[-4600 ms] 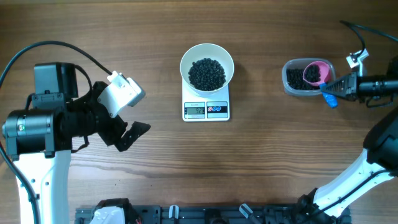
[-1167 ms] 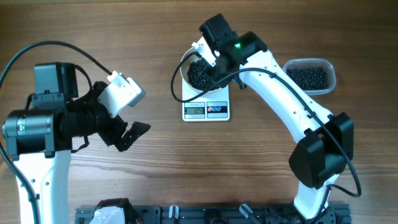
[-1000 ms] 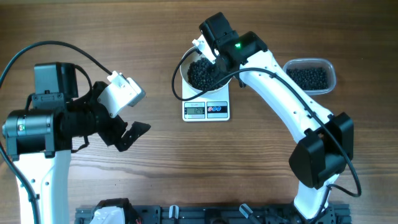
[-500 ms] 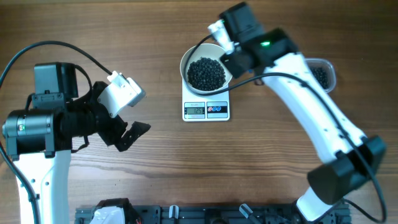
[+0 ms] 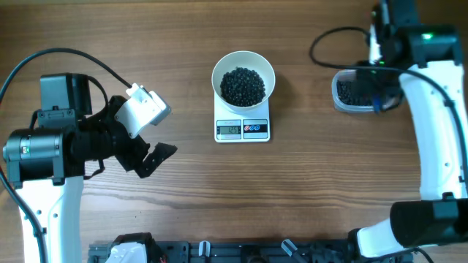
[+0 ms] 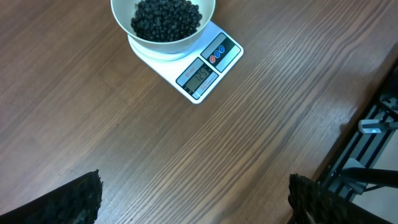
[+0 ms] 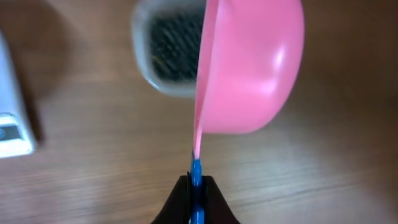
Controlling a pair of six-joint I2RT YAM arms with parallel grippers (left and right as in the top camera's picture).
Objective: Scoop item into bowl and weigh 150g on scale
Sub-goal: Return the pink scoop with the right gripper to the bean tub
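The white bowl [image 5: 218, 71] stands on the scale [image 5: 219, 124] mid-table, with a dark heap of the item [image 5: 243, 86] in it. The left wrist view shows the same bowl [image 6: 163, 46], grains [image 6: 165, 17] and scale [image 6: 198, 90] ahead. My left gripper [image 5: 150, 159] hovers far left of them, open and empty, over bare wood [image 6: 196, 205]. My right gripper [image 7: 196, 183] is shut on the blue handle [image 7: 196, 174] of a pink scoop [image 7: 255, 68]. The scoop is turned on its side just above a clear tub [image 7: 146, 71] of more grains [image 7: 171, 46].
The clear tub [image 5: 341, 102] sits at the right of the table, under the right arm, with black grains [image 5: 355, 91] inside. A dark rail [image 5: 248, 252] runs along the near edge. The scale's white corner [image 7: 12, 130] shows at the left of the right wrist view.
The right arm has swung away from above the bowl to the right and now hangs over the clear tub, still holding the scoop. The left arm has not moved.
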